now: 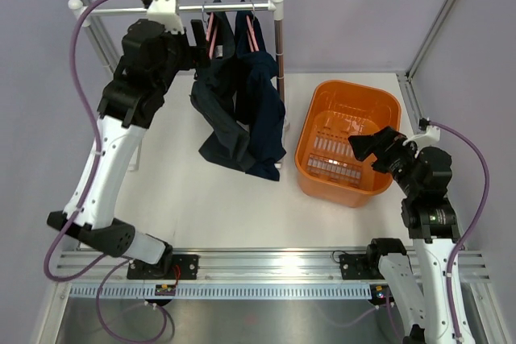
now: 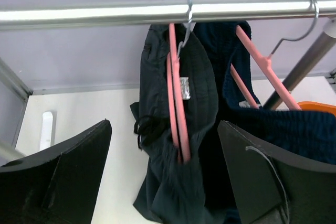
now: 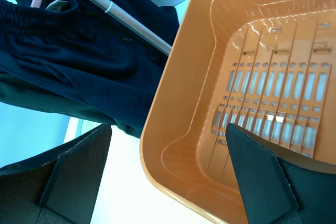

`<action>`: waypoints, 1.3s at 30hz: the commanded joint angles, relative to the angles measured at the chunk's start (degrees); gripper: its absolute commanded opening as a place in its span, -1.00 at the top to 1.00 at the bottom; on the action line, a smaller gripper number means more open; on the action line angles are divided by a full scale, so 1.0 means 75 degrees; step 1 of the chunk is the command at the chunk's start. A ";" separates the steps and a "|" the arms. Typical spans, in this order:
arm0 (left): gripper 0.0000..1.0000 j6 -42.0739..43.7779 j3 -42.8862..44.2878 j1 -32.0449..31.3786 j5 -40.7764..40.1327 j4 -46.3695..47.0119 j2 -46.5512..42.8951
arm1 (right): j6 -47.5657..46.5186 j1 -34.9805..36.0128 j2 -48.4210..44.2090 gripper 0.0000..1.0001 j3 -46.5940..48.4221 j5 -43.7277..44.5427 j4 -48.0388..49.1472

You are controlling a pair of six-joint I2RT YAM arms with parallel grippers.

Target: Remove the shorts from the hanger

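Two dark navy shorts hang on pink hangers from the rack's metal rail point(image 1: 121, 10): the left shorts point(image 1: 218, 114) and the right shorts point(image 1: 264, 110), their legs drooping onto the table. My left gripper point(image 1: 201, 34) is open, level with the rail, just left of the left shorts. In the left wrist view it point(image 2: 164, 124) faces the left shorts point(image 2: 163, 182) on their pink hanger point(image 2: 177, 103), jaws wide and empty; the right shorts point(image 2: 304, 129) hang on the second hanger point(image 2: 262, 61). My right gripper point(image 1: 367, 144) is open and empty above the orange basket point(image 1: 310, 130).
The rack's upright post point(image 1: 280, 38) stands between the shorts and the basket. In the right wrist view my right gripper point(image 3: 169, 129) hovers over the basket's near corner point(image 3: 184, 77), with the shorts point(image 3: 79, 66) beyond. White table stretches in front of the rack.
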 commanded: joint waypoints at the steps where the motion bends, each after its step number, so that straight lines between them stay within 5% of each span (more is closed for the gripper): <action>1: -0.71 0.0531 0.1062 0.0026 0.0328 0.0356 0.0687 | 0.0053 -0.0028 0.0196 -0.99 0.0078 -0.0445 0.0569; 10: -0.65 0.0942 0.2445 0.0061 0.0246 0.0380 0.2140 | -0.0005 -0.0028 0.0466 -0.99 -0.0015 -0.0540 0.0909; 39: -0.58 0.0931 0.1708 0.0155 0.0375 0.0954 0.2751 | -0.0240 -0.0028 0.0771 -0.99 -0.0086 -0.0528 0.1061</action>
